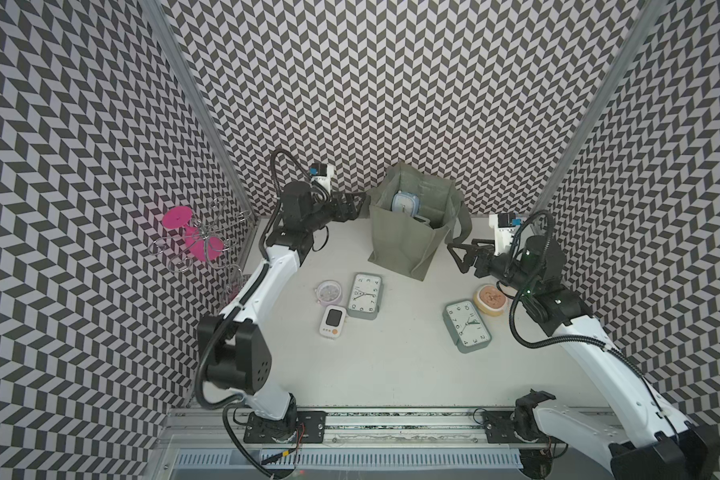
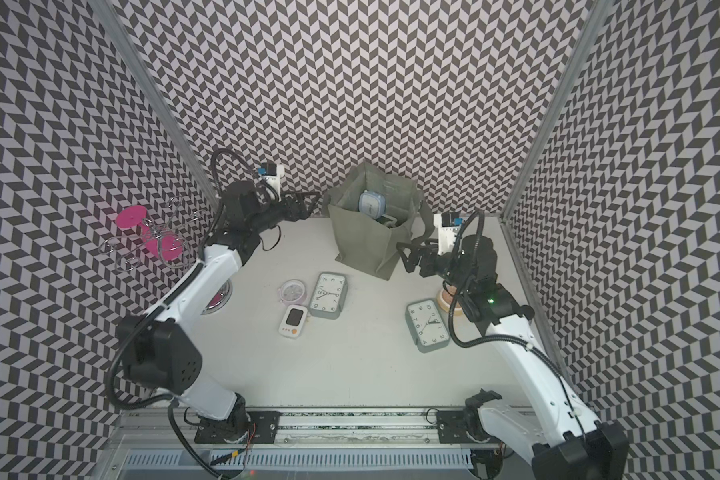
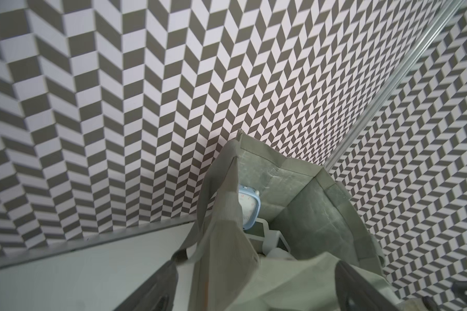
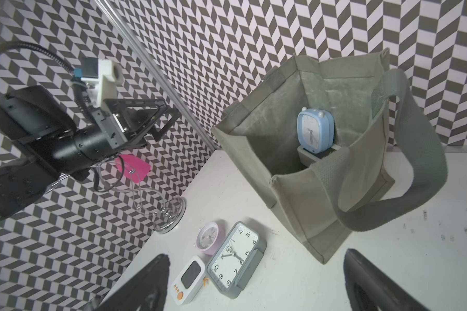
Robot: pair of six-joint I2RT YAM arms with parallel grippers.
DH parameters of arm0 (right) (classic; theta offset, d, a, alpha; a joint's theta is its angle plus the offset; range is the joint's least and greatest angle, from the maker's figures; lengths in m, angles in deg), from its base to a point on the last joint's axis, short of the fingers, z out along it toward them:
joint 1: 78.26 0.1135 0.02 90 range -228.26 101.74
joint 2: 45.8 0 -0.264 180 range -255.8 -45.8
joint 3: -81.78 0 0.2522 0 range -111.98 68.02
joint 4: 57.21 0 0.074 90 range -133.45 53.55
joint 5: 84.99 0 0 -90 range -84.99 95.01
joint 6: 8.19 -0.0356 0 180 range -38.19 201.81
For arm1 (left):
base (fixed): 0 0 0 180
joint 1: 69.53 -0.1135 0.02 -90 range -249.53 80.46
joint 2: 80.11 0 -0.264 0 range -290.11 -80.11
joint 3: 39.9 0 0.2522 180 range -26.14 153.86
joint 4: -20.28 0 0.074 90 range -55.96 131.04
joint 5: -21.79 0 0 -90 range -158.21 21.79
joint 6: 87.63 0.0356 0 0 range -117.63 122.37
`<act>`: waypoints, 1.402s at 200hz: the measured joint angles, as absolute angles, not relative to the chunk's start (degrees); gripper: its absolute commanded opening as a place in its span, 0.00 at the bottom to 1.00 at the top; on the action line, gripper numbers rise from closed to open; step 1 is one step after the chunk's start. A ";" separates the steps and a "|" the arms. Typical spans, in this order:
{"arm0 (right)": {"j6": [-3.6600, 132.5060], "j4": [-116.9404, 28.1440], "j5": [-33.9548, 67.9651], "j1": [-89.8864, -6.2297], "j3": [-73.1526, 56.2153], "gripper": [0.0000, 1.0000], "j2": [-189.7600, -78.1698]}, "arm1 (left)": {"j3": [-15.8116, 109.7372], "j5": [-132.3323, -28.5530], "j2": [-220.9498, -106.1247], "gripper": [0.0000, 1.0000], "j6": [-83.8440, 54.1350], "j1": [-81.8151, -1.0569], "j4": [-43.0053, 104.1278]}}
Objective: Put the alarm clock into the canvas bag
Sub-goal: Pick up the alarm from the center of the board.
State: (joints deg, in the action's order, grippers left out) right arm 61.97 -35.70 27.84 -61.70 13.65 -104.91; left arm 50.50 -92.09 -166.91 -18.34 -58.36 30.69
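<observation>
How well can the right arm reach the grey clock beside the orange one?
Probably yes: the grey clock lies near the open, empty right end effector, with nothing between them.

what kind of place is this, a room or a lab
Likely a robot lab test cell: chevron-patterned walls box in a white table, two arms sit mounted on a rail, and clocks lie beside a canvas bag.
</observation>
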 measured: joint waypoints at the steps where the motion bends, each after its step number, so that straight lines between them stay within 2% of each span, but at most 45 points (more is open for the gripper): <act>1: 61.95 -35.72 27.88 -61.66 13.81 0.97 -104.87 | 49.98 -91.96 -166.56 0.96 -18.39 -58.38 30.45; 21: 60.90 -36.92 29.28 -58.40 18.20 0.96 -103.99 | 37.67 -88.64 -158.59 0.99 -21.29 -58.75 25.90; 50: 60.20 -37.64 30.28 -52.57 25.46 0.95 -103.95 | 26.96 -83.68 -153.38 0.99 -23.31 -58.40 25.92; 68: 59.90 -37.67 30.66 -50.82 28.80 0.95 -103.95 | 23.94 -79.72 -151.18 0.99 -23.09 -57.00 29.11; 116: 59.68 -39.81 31.53 -49.40 32.73 0.94 -104.19 | 21.12 -68.38 -144.53 0.99 -21.56 -47.27 40.98; 141: 60.66 -40.00 32.95 -48.76 32.95 0.94 -106.22 | 20.99 -63.37 -145.54 0.97 -22.72 -43.03 48.30; 175: 62.43 -39.17 34.31 -48.74 33.00 0.95 -108.45 | 20.01 -59.68 -149.12 0.88 -24.62 -38.36 57.03; 223: 63.72 -39.31 35.55 -48.74 33.11 0.96 -109.94 | 17.74 -56.47 -152.73 0.90 -26.28 -38.25 65.62; 280: 64.44 -39.28 36.82 -48.74 33.13 0.96 -110.51 | 16.64 -54.80 -157.01 0.89 -25.80 -38.86 67.41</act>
